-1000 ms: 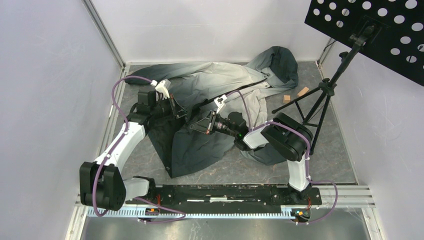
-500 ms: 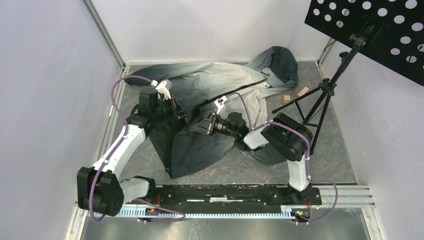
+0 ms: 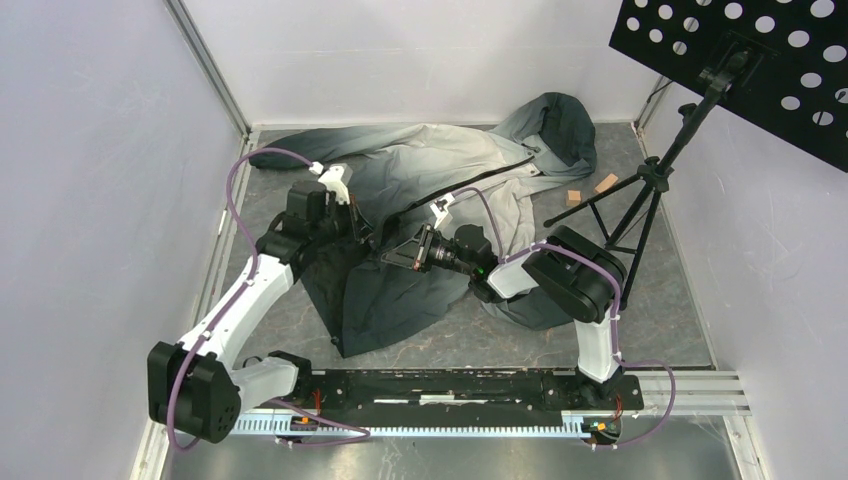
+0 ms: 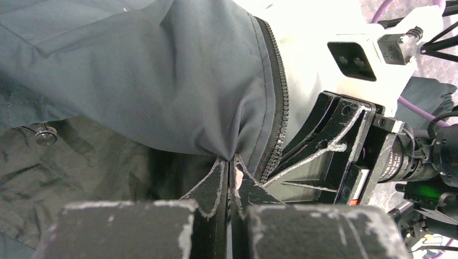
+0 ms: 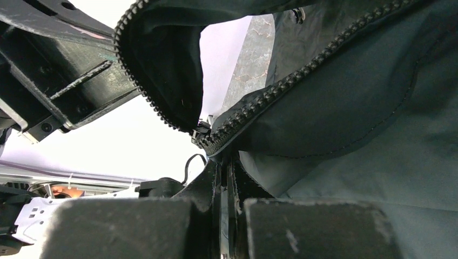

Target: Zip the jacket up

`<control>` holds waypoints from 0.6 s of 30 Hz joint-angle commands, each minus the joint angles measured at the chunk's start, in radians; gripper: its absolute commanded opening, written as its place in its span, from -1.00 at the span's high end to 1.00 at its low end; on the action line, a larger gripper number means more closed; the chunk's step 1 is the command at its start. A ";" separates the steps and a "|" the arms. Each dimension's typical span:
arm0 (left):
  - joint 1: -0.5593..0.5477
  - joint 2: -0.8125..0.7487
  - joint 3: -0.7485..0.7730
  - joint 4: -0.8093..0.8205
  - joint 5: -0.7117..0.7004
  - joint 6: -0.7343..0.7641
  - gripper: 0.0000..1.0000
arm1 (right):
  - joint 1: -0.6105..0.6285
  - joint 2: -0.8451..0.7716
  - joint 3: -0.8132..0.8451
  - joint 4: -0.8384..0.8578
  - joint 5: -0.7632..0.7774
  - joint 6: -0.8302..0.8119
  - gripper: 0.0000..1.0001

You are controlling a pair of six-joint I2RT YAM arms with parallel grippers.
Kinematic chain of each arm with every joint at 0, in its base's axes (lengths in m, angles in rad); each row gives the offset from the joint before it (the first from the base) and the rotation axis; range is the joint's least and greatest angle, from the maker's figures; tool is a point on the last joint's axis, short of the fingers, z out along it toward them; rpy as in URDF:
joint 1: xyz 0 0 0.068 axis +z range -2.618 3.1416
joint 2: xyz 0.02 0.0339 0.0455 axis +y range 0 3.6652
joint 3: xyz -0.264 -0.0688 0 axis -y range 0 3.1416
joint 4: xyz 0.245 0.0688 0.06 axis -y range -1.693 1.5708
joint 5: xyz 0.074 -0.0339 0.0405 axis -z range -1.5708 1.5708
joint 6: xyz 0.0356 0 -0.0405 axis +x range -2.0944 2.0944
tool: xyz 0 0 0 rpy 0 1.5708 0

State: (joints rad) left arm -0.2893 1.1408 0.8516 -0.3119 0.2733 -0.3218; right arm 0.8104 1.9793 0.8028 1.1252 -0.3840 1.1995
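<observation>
On a white-walled grey desk (image 3: 520, 345), I am clenching the left gripper (image 4: 229, 181) on one jacket (image 3: 430, 165) front edge, the right gripper (image 5: 224, 164) on the facing edge at the zipper (image 5: 254, 105) foot; aligning both ends is likely coming next.

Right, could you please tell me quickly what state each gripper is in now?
Left gripper: closed, pinching the jacket beside its zipper.
Right gripper: closed, pinching the jacket's edge just below the zipper.

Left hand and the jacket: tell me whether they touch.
Touching. The left wrist view shows the left hand shut on a fold of the jacket beside its zipper teeth.
</observation>
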 commanded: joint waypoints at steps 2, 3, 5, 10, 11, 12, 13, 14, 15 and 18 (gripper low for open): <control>-0.026 -0.039 0.041 -0.026 -0.081 0.072 0.95 | -0.007 -0.054 0.021 -0.043 0.001 -0.022 0.99; -0.028 -0.040 0.043 -0.027 -0.086 0.074 0.96 | -0.007 -0.058 0.027 -0.073 -0.002 -0.038 0.99; -0.030 -0.041 0.048 -0.033 -0.099 0.078 0.95 | -0.006 -0.062 0.038 -0.106 -0.010 -0.059 0.99; -0.037 -0.038 0.051 -0.034 -0.106 0.090 0.95 | -0.006 -0.068 0.052 -0.146 -0.018 -0.068 0.99; -0.039 -0.039 0.051 -0.035 -0.107 0.094 0.96 | -0.006 -0.071 0.056 -0.157 -0.016 -0.071 1.00; -0.042 -0.037 0.053 -0.038 -0.111 0.100 0.95 | -0.006 -0.076 0.060 -0.174 -0.012 -0.076 0.99; -0.049 -0.036 0.056 -0.043 -0.117 0.107 0.95 | -0.007 -0.079 0.064 -0.191 -0.009 -0.080 0.99; -0.056 -0.033 0.060 -0.052 -0.127 0.117 0.95 | -0.006 -0.084 0.070 -0.214 -0.008 -0.090 0.99; -0.065 -0.031 0.066 -0.060 -0.140 0.124 0.95 | -0.007 -0.086 0.085 -0.250 -0.009 -0.106 1.00; -0.080 -0.023 0.073 -0.076 -0.166 0.137 0.96 | -0.005 -0.099 0.107 -0.318 -0.003 -0.145 0.99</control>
State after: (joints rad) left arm -0.3485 1.1301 0.8700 -0.3744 0.1562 -0.2588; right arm 0.8104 1.9316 0.8539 0.8974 -0.4026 1.1229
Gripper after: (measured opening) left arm 0.033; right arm 0.023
